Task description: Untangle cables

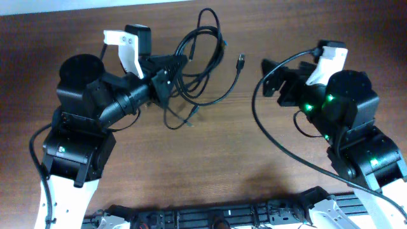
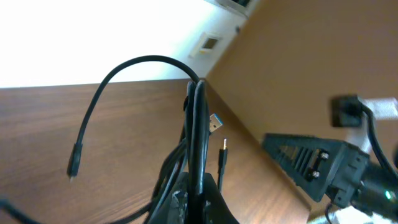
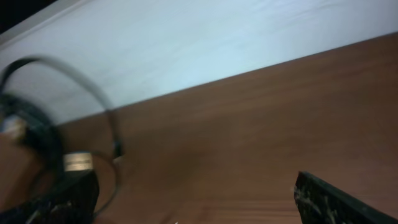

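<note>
Hold: left gripper [image 1: 173, 71] clamps cables [image 1: 206, 60]; right gripper [image 1: 267, 77] wide, empty.
They lie between the arms, loose plug [image 1: 241, 60] nearest the right gripper.

Overhead: even, moderate light on the worktop [image 1: 210, 172]; soft diffuse shadows lie on it, wood grain crisp. Left wrist: wall [image 2: 74, 37] beyond the worktop blown out white; cables [image 2: 198, 137] above the worktop silhouetted, fairly sharp. Right wrist: strong blur throughout; the wall beyond the worktop washed pale; lower corners dim.
</note>
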`<state>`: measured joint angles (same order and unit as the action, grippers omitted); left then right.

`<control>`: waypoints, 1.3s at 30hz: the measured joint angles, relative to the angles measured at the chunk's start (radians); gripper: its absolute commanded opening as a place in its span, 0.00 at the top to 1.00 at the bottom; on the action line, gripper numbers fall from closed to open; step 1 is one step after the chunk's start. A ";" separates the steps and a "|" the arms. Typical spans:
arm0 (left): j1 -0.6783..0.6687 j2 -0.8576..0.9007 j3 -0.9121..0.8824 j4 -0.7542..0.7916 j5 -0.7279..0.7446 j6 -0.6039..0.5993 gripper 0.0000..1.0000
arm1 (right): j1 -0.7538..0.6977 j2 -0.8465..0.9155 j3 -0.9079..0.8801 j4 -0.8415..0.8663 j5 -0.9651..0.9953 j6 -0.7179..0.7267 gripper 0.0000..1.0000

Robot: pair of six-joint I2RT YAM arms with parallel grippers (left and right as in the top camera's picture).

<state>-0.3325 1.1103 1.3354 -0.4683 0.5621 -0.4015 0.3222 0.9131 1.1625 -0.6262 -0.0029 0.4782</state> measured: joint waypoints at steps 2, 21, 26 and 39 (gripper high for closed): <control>0.000 0.000 0.000 0.000 0.046 0.048 0.98 | 0.000 0.015 0.000 0.020 -0.104 -0.010 0.01; 0.000 0.000 0.000 -0.039 0.182 0.177 0.96 | 0.000 0.144 0.000 0.103 -0.471 -0.071 0.32; 0.000 0.000 0.000 -0.063 0.183 0.178 0.95 | 0.000 0.144 0.000 0.142 -0.472 -0.073 0.04; 0.000 0.006 0.000 -0.110 0.215 0.197 0.92 | 0.000 0.144 0.000 0.206 -0.470 -0.073 0.01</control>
<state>-0.3325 1.1168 1.3354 -0.5781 0.7769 -0.2047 0.3222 1.0569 1.1625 -0.4198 -0.4728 0.4049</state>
